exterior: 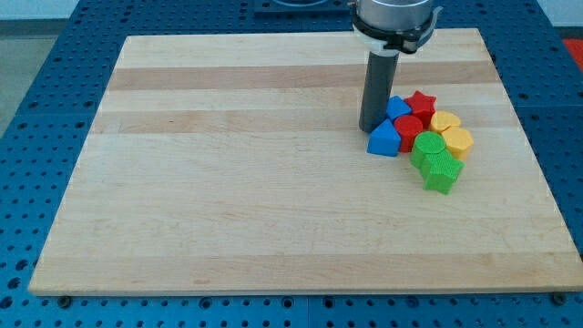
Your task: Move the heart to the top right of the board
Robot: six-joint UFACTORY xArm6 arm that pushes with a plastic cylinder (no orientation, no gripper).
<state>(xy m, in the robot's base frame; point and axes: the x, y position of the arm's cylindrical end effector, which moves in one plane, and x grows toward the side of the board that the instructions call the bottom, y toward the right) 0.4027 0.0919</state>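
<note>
The yellow heart (pixel 445 120) lies at the right side of a tight cluster of blocks at the view's right. My tip (pixel 371 128) stands on the board at the cluster's left edge, touching or nearly touching a blue block (pixel 385 139) and another blue block (pixel 397 107). The heart is on the far side of the cluster from my tip, with a red round block (pixel 409 128) and a red star (pixel 421 103) between them.
A yellow hexagonal block (pixel 455 140) lies just below the heart. A green round block (pixel 428 146) and a green star-like block (pixel 442 171) lie at the cluster's bottom. The wooden board (pixel 228 182) has its right edge close by.
</note>
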